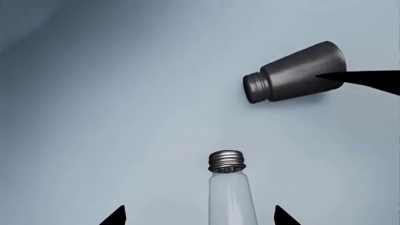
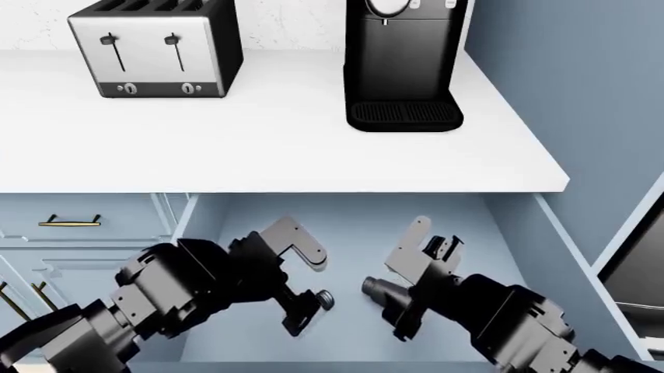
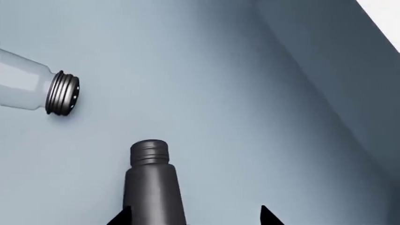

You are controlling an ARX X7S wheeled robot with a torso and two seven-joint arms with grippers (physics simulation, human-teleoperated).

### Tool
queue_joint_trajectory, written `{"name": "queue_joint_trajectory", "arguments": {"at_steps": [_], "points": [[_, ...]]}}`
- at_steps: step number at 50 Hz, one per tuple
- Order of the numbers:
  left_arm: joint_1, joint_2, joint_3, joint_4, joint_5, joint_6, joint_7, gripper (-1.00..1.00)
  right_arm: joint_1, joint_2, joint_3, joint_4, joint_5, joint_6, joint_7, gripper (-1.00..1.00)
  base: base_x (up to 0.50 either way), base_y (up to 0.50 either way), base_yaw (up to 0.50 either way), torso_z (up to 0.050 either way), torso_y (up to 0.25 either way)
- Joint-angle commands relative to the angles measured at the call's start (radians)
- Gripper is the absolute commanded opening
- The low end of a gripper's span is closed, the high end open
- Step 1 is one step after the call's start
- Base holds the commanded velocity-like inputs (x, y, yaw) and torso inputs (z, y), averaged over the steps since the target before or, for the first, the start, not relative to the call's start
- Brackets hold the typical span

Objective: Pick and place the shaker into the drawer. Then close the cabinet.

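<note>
The shaker (image 1: 226, 161), clear-bodied with a ribbed silvery cap, lies on the flat bottom of the open blue-grey drawer (image 2: 353, 221). My left gripper (image 1: 200, 216) is open, a fingertip on either side of the shaker's body with gaps showing. The same shaker (image 3: 37, 91) also shows in the right wrist view. A second, dark grey shaker (image 3: 153, 183) lies close by on the drawer floor. My right gripper (image 3: 195, 216) is open around it, with one fingertip at its side and the other well apart. In the head view both grippers are down inside the drawer.
On the white counter (image 2: 260, 140) above the drawer stand a toaster (image 2: 155, 50) and a tall black coffee machine (image 2: 405, 62). A panelled drawer front with a brass handle (image 2: 70, 222) sits at the left. The drawer's right wall (image 2: 550, 233) runs beside my right arm.
</note>
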Motion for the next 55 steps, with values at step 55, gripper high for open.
{"name": "queue_joint_trajectory", "arguments": {"at_steps": [55], "points": [[-0.196, -0.234, -0.451, 0.695, -0.517, -0.383, -0.543, 1.0, 0.174, 0.435, 0.384, -0.921, 0.469, 0.389, 0.188, 1.0, 0.0, 0.0, 0.0, 0.0, 0.0]]}}
